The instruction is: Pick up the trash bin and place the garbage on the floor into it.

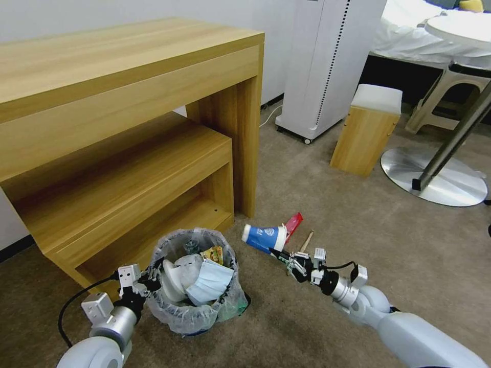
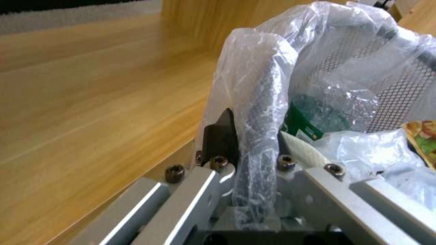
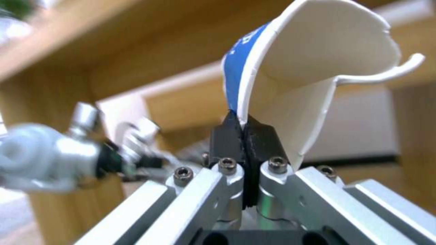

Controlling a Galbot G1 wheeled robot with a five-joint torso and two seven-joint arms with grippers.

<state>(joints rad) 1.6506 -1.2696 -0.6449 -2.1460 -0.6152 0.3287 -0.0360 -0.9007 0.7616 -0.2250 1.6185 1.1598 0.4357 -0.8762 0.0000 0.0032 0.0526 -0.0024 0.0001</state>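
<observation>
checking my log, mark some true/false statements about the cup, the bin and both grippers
1. The right gripper is shut on the blue-white cup's rim. True.
2. The left gripper hangs open beside the trash bin. False: it is shut on the bin's rim.
3. The pale blue mask lies in the bin. True.
4. The red wrapper is in the bin. False: it lies on the carpet by the cup.
5. The wooden stick lies on the carpet. True.

My arms are pale grey with silver wrists, black cables, and aluminium jaw links bolted with dark hex screws.
</observation>
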